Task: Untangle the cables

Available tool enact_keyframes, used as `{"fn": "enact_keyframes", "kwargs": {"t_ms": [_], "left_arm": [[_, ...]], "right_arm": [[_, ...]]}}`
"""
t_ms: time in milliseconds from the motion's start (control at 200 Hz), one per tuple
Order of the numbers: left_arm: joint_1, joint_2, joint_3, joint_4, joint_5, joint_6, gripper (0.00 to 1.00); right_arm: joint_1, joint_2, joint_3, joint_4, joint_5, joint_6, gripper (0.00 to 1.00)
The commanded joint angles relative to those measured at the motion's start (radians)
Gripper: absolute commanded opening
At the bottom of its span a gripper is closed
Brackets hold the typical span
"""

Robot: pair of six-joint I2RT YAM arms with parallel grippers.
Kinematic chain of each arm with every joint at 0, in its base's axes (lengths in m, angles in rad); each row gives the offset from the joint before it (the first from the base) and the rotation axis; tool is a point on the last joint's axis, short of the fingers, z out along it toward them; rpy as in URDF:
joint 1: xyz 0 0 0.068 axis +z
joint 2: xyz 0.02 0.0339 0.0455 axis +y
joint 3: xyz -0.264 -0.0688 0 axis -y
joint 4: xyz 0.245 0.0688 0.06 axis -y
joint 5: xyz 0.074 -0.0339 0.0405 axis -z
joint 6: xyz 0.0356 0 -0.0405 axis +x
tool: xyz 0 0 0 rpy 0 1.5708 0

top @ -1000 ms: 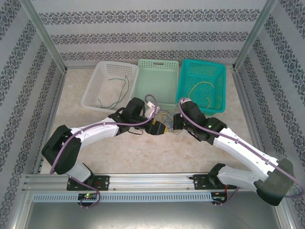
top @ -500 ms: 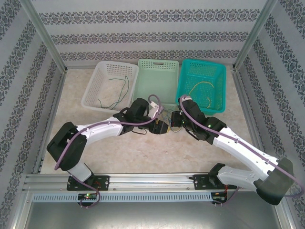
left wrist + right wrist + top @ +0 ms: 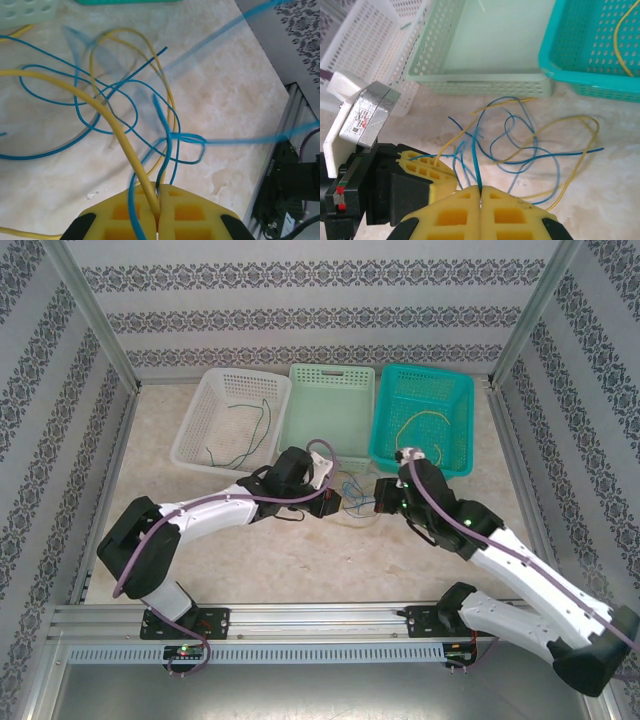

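Observation:
A tangle of thin blue and yellow cables [image 3: 355, 490] lies on the table just in front of the baskets. My left gripper [image 3: 335, 502] comes at it from the left. In the left wrist view the left gripper [image 3: 159, 192] is shut on a yellow cable [image 3: 116, 127], with a blue cable [image 3: 131, 205] running over one pad. My right gripper [image 3: 378, 496] stands at the tangle's right side. The right wrist view has the right gripper [image 3: 481, 190] shut on a blue cable [image 3: 476, 160], which rises taut from its tips. The left gripper's yellow fingers [image 3: 432, 172] sit close beside it.
Three baskets stand in a row at the back. The white basket [image 3: 195, 415] holds green cables [image 3: 250, 425], the pale green basket [image 3: 330, 420] is in the middle, and the teal basket [image 3: 385, 410] holds a yellow cable [image 3: 425, 425]. Aluminium posts and patterned walls enclose the table.
My left gripper has shut on the yellow cable. My right arm has drawn to the right, pulling its blue cable taut and widening the gap between the grippers.

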Motion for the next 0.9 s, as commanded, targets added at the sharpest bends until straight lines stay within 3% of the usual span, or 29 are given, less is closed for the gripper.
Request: {"fn": "enact_keyframes", "kwargs": {"t_ms": [0, 470, 694, 894], "left_arm": [[0.012, -0.033, -0.025, -0.071, -0.055, 0.045, 0.05], [0.033, -0.044, -0.03, -0.175, -0.142, 0.086, 0.05], [0.034, -0.024, -0.017, -0.23, -0.164, 0.106, 0.07], [0.034, -0.005, -0.003, -0.245, -0.158, 0.114, 0.11]], "right_arm": [[-0.03, -0.074, -0.014, -0.066, 0.043, 0.015, 0.0], [-0.073, -0.13, 0.025, -0.078, 0.041, -0.026, 0.0], [-0.143, -0.168, 0.18, -0.176, 0.09, -0.152, 0.0], [-0.173, -0.144, 0.235, -0.148, 0.077, -0.186, 0.0]]}}
